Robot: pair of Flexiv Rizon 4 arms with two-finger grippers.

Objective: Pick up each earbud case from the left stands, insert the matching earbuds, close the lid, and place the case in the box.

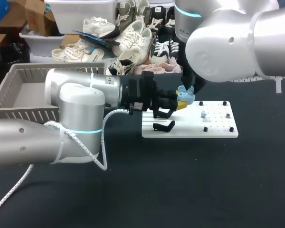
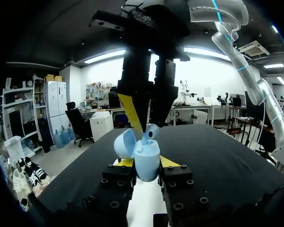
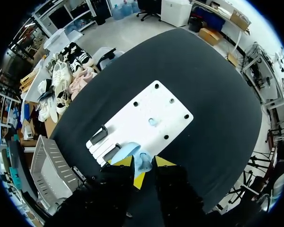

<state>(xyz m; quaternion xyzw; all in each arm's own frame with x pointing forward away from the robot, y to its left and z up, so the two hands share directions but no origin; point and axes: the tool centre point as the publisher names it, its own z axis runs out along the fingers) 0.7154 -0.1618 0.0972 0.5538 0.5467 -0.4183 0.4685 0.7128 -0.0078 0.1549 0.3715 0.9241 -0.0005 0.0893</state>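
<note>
While my left pincer [image 1: 179,103] clamps the likely light, slick case [image 2: 147,163] by its body, my right pincer [image 3: 143,164] pinches the tiny earbud [image 2: 152,131]; I'd spare the fragile hinged lid [image 2: 124,143].

Wide black matte table [image 1: 194,190]; top flat, plain, same dark colour from the table's near edge to its far edge, evenly lit.

Black table [image 1: 204,190], white stand board [image 1: 180,132] near its middle, grey slatted basket [image 1: 23,115] at far left
</note>
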